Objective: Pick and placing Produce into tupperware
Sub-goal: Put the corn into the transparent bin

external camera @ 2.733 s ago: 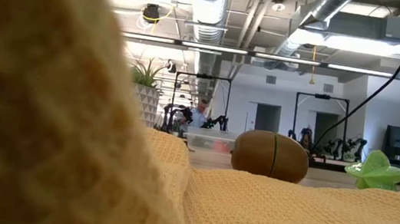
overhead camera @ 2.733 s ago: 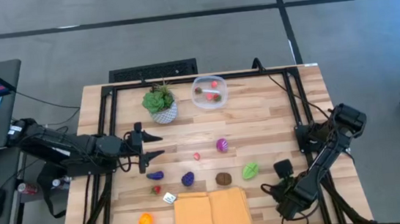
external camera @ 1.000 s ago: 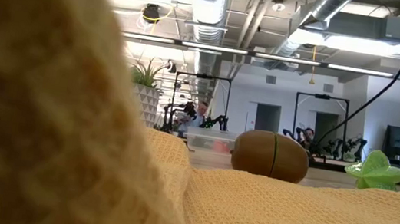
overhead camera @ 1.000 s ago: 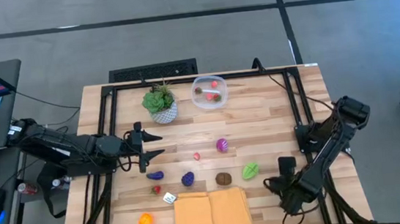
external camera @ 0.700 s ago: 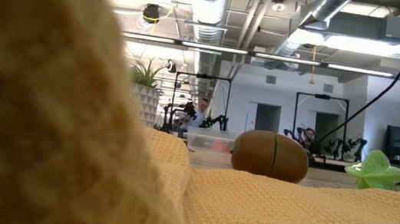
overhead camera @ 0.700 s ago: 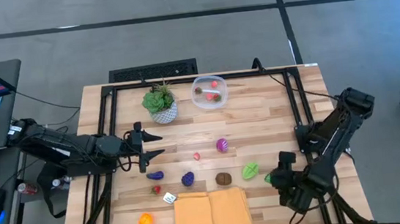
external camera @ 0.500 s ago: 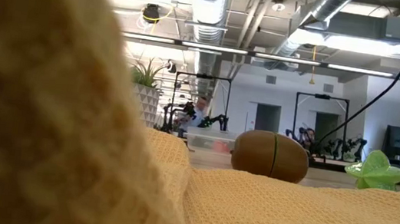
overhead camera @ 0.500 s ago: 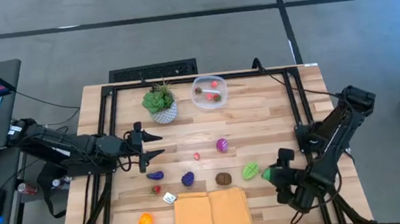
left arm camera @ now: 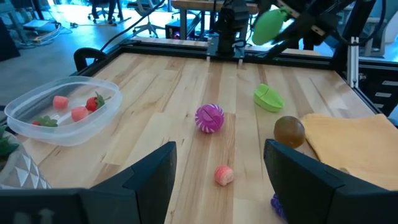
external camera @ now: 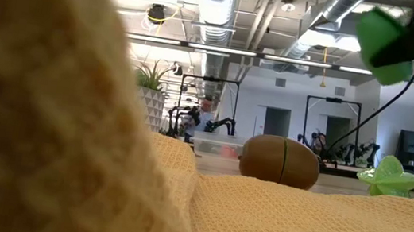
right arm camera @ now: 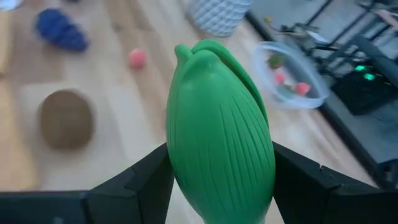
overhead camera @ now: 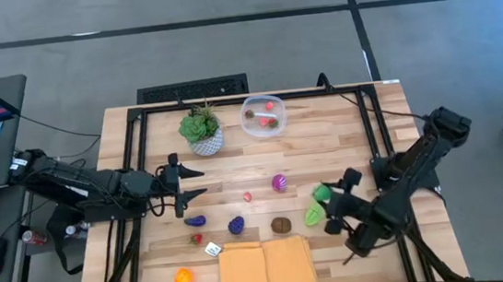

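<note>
- Your right fingers [right arm camera: 219, 180] are clamped on a green vegetable [right arm camera: 219, 130], raised well short of the tupperware [overhead camera: 264, 116].
- Carry it high over the tabletop [overhead camera: 344, 141], then release above the tupperware.
- Left fingers [overhead camera: 191, 186] wait part-open, empty.

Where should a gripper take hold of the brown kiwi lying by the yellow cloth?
Grip the brown kiwi across its short middle, coming straight down from above. It lies on its side, rounded, with bare table on three sides and the yellow cloth close on the near side.
</note>
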